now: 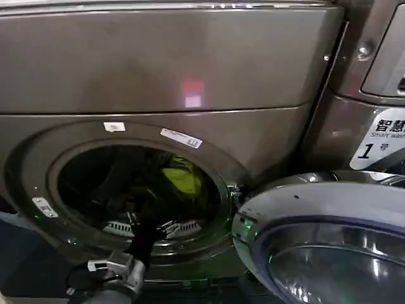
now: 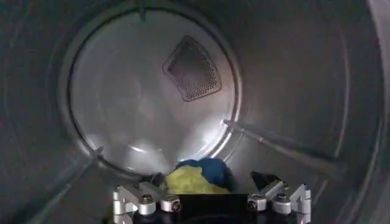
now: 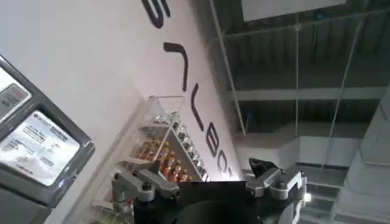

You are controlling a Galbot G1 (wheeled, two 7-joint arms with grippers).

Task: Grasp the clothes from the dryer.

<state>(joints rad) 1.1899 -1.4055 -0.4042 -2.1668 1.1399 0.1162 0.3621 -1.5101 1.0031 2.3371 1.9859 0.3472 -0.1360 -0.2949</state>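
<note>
The dryer (image 1: 171,63) stands with its round door (image 1: 329,209) swung open to the right. Inside the drum lie the clothes, a yellow-green piece (image 1: 181,178) against dark fabric. My left arm (image 1: 130,266) reaches through the opening into the drum. In the left wrist view the clothes (image 2: 198,178) form a yellow and blue bundle on the drum floor. My left gripper (image 2: 207,181) is open, one dark finger on each side of the bundle, not closed on it. My right gripper (image 3: 195,176) is open and empty, pointing up at a wall and ceiling.
The rim of the drum opening (image 1: 221,158) surrounds my left arm loosely. A metal baffle (image 2: 280,149) and a perforated vent (image 2: 192,68) mark the drum's inside. A second machine labelled 1 (image 1: 380,139) stands at the right. Shelves of bottles (image 3: 161,158) hang on the wall.
</note>
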